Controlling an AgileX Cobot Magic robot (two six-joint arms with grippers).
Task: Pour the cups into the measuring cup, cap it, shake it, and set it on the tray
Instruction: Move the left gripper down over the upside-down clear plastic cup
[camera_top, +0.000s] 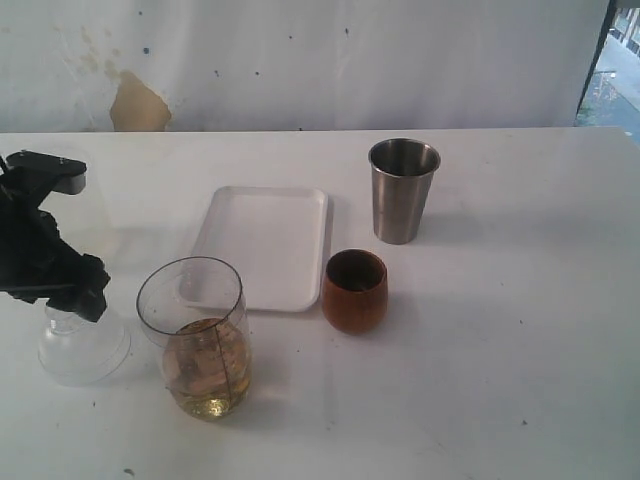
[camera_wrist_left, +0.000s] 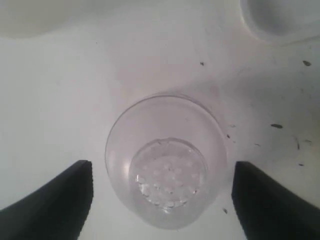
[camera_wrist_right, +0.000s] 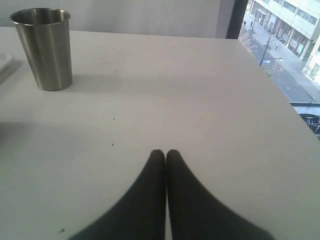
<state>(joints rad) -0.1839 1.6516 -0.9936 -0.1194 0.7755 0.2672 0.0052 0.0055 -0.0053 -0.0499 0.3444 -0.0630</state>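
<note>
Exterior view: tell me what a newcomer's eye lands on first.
The measuring cup stands front left, with yellowish liquid pooled in its bottom. Beside it, at the left edge, the black left gripper hangs open over a clear domed lid. Farther back, the wooden cup and steel tumbler stand right of the white tray.

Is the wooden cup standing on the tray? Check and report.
No; the wooden cup stands on the table, just beside the tray.

Exterior overlooks the table (camera_top: 520, 330); right wrist shares its tumbler (camera_top: 403, 192).
</note>
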